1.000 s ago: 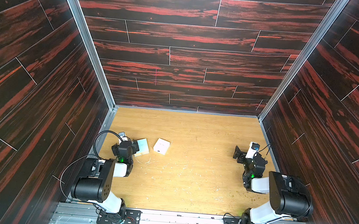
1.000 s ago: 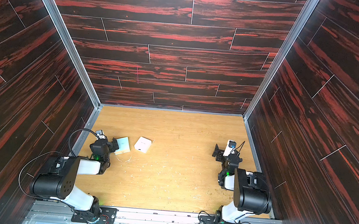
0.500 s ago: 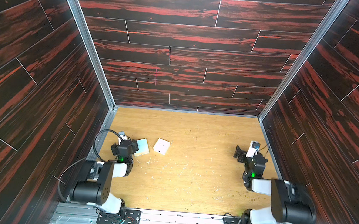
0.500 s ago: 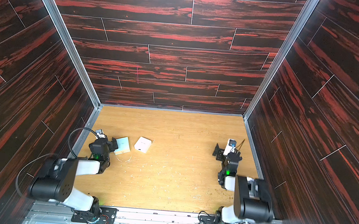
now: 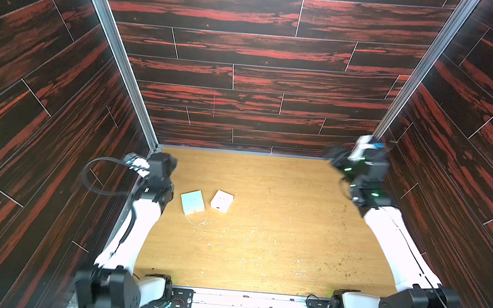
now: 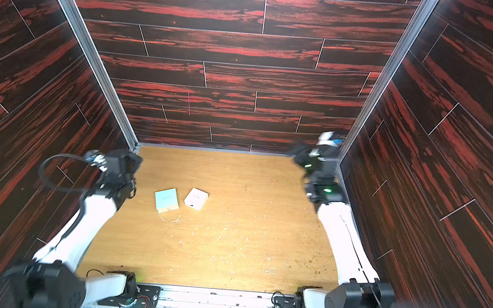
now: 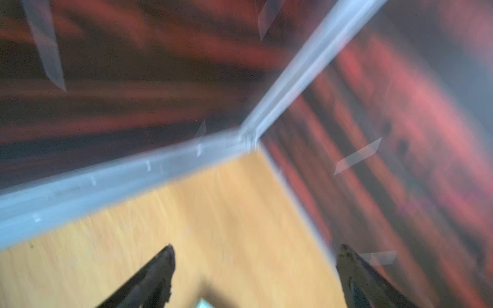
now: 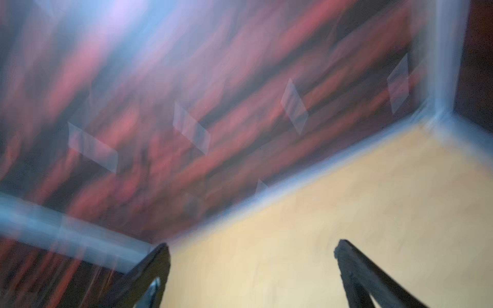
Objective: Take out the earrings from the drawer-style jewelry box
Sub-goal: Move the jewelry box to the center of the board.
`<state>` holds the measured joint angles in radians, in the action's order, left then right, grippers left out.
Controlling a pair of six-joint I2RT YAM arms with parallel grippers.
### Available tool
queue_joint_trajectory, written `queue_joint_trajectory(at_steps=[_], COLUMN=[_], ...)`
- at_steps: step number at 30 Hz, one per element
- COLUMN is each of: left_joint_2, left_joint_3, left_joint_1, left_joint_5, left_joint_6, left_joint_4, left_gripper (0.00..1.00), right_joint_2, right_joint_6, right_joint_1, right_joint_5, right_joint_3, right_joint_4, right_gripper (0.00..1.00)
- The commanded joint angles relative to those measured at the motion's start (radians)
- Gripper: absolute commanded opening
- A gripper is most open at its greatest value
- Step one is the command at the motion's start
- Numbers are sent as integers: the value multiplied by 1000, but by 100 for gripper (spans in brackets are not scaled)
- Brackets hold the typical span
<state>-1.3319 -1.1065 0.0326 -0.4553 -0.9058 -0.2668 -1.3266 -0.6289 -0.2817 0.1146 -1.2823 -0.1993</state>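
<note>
The drawer-style jewelry box [image 5: 221,200] [image 6: 196,198] is a small white box lying shut on the wooden floor, left of centre, in both top views. The earrings are hidden. My left gripper [image 5: 171,162] [image 7: 256,250] hangs raised near the back left corner, left of the box and apart from it. Its jaws stand open with nothing between them. My right gripper [image 5: 334,158] [image 8: 252,245] is raised by the back right corner, far from the box, open and empty. Both wrist views are blurred.
A flat pale teal box [image 5: 192,202] [image 6: 167,200] lies just left of the white one; a sliver of the teal box [image 7: 204,304] shows in the left wrist view. Dark wood-pattern walls [image 5: 245,78] close in the floor on three sides. Pale scratches [image 5: 232,235] mark the boards.
Both arms have risen from a low folded pose by the floor and reached up toward the back corners. The two boxes have not moved.
</note>
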Motion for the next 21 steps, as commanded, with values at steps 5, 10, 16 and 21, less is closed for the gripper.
queue_joint_trajectory(at_steps=[5,10,16,21], left_joint_2=[-230,-366,-504,-563], left_joint_3=[-168,-247,-354,-375], left_joint_1=[190,194,201,201], left_joint_5=[326,515,457,485], left_joint_6=[172,264,355,399], left_joint_4=[-404,-403,-491,-464], left_gripper=[78,68,60,61], right_joint_2=[97,123,211,157], right_joint_6=[7,-32,-75,-92], right_joint_1=[-325,-358,-368,-369], right_joint_5=[-212,-364,-279,-309], right_joint_3=[225,451,751,754], right_joint_4=[-86,164,602,606], right_gripper=[97,93,92,92])
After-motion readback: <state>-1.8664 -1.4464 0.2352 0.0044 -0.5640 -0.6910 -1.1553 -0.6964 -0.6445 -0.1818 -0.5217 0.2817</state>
